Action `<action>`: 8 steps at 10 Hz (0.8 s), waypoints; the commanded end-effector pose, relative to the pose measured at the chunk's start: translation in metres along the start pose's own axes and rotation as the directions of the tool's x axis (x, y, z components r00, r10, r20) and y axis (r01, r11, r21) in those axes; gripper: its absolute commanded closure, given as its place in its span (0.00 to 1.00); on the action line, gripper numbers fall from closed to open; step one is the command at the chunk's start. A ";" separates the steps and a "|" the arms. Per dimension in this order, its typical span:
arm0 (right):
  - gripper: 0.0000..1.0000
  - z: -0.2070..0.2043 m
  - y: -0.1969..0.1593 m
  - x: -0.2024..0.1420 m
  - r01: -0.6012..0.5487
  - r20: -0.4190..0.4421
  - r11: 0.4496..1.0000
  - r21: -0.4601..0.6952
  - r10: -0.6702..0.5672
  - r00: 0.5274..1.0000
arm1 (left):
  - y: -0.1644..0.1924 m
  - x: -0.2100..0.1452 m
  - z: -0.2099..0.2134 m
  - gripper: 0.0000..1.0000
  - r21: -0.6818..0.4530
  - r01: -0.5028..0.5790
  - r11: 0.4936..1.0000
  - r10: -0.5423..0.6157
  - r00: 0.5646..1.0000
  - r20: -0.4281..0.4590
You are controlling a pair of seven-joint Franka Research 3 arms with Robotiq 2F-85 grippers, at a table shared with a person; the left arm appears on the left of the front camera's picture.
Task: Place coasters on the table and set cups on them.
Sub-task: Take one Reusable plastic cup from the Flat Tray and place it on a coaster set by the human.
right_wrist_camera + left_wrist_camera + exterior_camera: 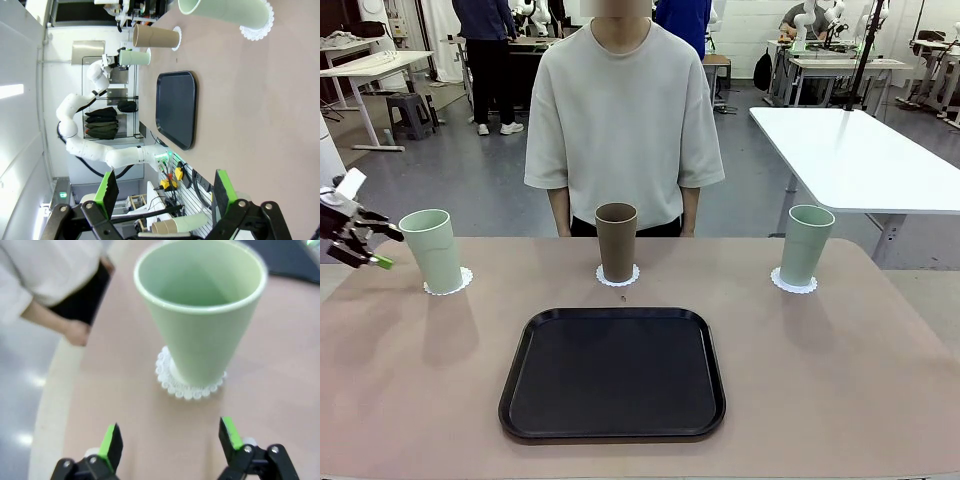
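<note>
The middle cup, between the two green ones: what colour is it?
Brown. The middle cup stands on a white scalloped coaster, clearest in the front view.

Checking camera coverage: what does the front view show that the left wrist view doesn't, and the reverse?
Front view alone: the brown cup, the right mint cup, the black tray, each cup on its own doily coaster. Left wrist view alone: the empty inside of the left mint cup. Both: that cup, its coaster, the table.
</note>
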State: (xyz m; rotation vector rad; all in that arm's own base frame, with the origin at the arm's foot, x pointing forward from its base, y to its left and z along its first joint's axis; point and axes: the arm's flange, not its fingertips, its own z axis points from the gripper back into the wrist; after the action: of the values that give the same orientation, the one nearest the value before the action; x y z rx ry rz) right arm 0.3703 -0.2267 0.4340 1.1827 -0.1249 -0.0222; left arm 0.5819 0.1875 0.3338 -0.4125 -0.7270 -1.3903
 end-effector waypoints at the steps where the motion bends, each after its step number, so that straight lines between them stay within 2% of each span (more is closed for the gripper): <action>1: 0.00 -0.002 0.001 -0.004 -0.004 0.000 1.000 0.007 0.004 1.000 | -0.043 0.055 0.045 0.00 0.096 -0.051 0.994 0.068 0.979 -0.191; 2: 0.00 -0.002 0.001 -0.004 -0.004 0.000 1.000 0.007 0.004 1.000 | -0.056 0.087 0.068 0.00 0.170 -0.101 0.980 0.146 0.950 -0.277; 4: 0.00 -0.002 0.001 -0.004 -0.004 0.000 1.000 0.007 0.004 1.000 | -0.086 0.138 0.095 0.00 0.327 -0.085 0.941 0.215 0.898 -0.385; 5: 0.00 -0.002 0.001 -0.004 -0.004 0.000 1.000 0.007 0.004 1.000 | -0.096 0.157 0.106 0.00 0.402 -0.130 0.906 0.316 0.841 -0.440; 6: 0.00 -0.002 0.001 -0.004 -0.004 0.000 1.000 0.007 0.004 1.000 | -0.103 0.172 0.115 0.00 0.447 -0.211 0.869 0.421 0.791 -0.444; 7: 0.00 -0.002 0.001 -0.004 -0.004 0.000 1.000 0.007 0.004 1.000 | -0.110 0.183 0.121 0.00 0.422 -0.292 0.858 0.483 0.736 -0.473; 8: 0.00 -0.002 0.001 -0.004 -0.004 0.000 1.000 0.007 0.004 1.000 | -0.119 0.191 0.125 0.00 0.456 -0.322 0.830 0.539 0.674 -0.504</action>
State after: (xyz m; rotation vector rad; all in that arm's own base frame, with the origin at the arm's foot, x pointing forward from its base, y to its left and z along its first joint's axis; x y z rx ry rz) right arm 0.3701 -0.2268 0.4341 1.1825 -0.1251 -0.0226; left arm 0.4482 0.1249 0.5243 0.2177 -0.3630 -0.9041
